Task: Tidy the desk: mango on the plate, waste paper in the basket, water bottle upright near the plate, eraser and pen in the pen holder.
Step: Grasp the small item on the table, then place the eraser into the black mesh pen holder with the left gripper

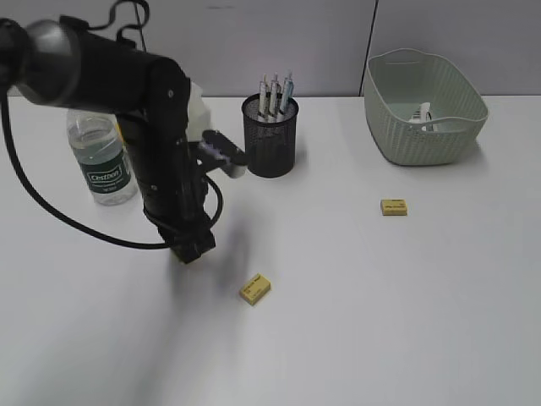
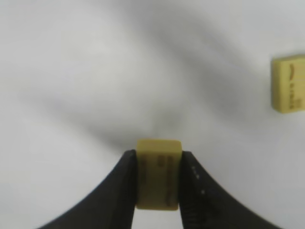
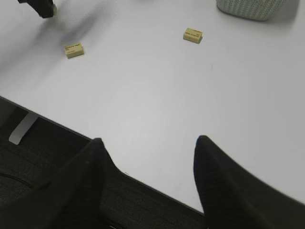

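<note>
My left gripper [image 1: 191, 250] [image 2: 158, 155] is shut on a small yellow eraser [image 2: 158, 172], low over the white desk [image 1: 380, 321]. A second eraser [image 1: 254, 288] [image 2: 289, 83] lies just to its right, and a third [image 1: 393, 206] [image 3: 193, 35] lies toward the basket. The black mesh pen holder [image 1: 270, 135] holds several pens [image 1: 275, 93]. The water bottle [image 1: 101, 161] stands upright at the left. Waste paper [image 1: 423, 113] lies in the sage-green basket [image 1: 397, 135]. My right gripper [image 3: 147, 143] hangs open and empty over the desk's near edge. The mango and plate are mostly hidden.
The left arm [image 1: 161, 127] blocks the area between the bottle and the pen holder. The desk's front edge [image 3: 57, 123] runs diagonally below the right gripper, with dark floor beyond it. The basket's wall [image 3: 250, 7] shows at the top of the right wrist view.
</note>
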